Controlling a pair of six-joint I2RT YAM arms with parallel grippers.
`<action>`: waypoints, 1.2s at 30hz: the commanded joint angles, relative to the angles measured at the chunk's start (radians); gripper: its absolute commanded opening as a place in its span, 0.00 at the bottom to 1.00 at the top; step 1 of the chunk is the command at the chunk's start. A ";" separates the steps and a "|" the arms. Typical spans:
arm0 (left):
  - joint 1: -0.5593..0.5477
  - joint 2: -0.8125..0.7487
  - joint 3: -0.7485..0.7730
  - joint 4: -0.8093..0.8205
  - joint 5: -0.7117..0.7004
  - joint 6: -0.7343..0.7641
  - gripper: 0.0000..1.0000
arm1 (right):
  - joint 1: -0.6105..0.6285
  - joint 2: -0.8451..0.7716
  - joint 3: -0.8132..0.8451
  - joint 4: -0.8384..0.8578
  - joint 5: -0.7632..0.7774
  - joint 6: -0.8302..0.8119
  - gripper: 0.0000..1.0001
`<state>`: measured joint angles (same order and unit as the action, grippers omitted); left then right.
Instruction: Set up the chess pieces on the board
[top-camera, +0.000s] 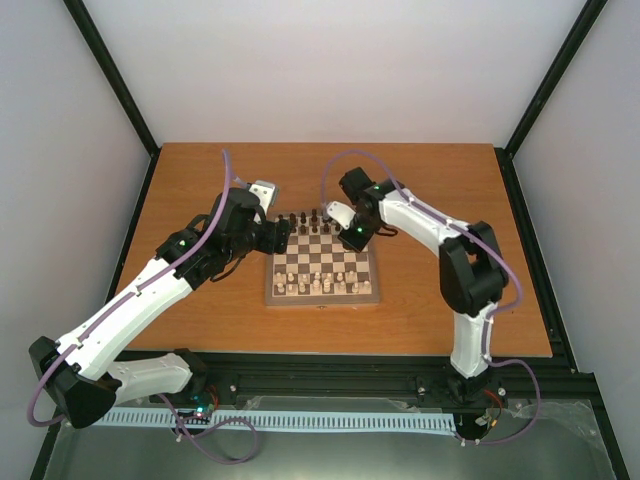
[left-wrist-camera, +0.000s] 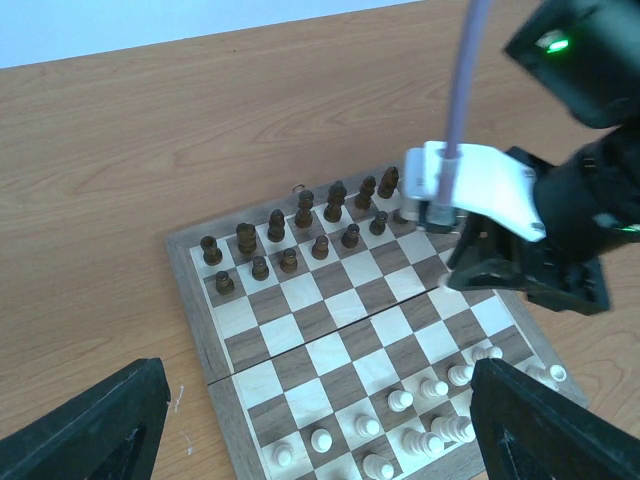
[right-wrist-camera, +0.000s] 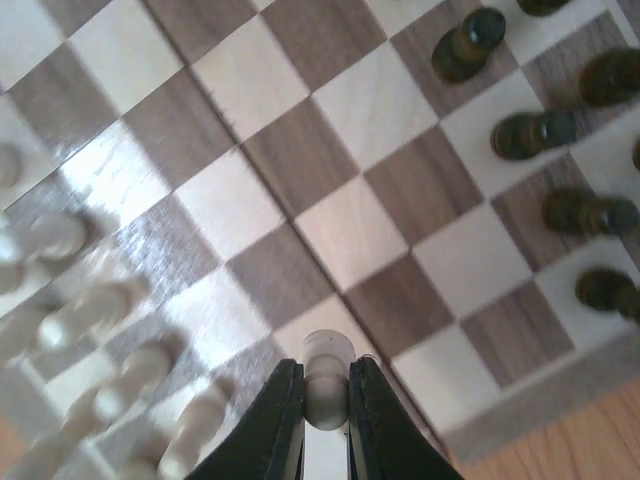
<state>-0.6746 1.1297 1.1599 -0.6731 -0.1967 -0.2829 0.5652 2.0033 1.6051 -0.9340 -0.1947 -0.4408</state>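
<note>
Warm brown wood of the table (top-camera: 440, 190) lies under everything, with plain grey walls around. Lowest in the overhead frame, nearest my bases, the pale pieces (top-camera: 320, 285) crowd the near rows of the board (top-camera: 322, 262). Its middle rows are bare.

My left end effector (left-wrist-camera: 315, 405) hangs released over the board's left side, fingers spread to the bottom corners of its own view, grasping nothing. My right end effector (right-wrist-camera: 325, 380) is clenched on one pale piece (right-wrist-camera: 325, 358), pinched just under its round head at the bottom centre of its view, above the board's right edge. Whether its base touches a square I cannot tell.

Beyond, at the top of the board, the dark pieces (top-camera: 310, 218) stand in two rows.

I judge these little turned figures feather-light, hard and smooth, so apt to twist or squirt out of a pinch. The waist below the head looks the safest hold, kept upright, set down gently so neighbours do not topple.
</note>
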 joint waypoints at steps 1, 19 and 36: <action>0.011 -0.001 0.009 0.005 0.005 0.018 0.84 | -0.005 -0.152 -0.119 0.036 0.002 -0.004 0.09; 0.011 0.004 0.009 0.004 -0.005 0.019 0.85 | -0.013 -0.330 -0.386 0.082 -0.030 -0.051 0.09; 0.011 0.006 0.009 0.004 0.000 0.019 0.85 | -0.013 -0.260 -0.414 0.097 -0.049 -0.073 0.10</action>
<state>-0.6743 1.1301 1.1599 -0.6731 -0.1963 -0.2829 0.5560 1.7256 1.2026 -0.8581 -0.2276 -0.5007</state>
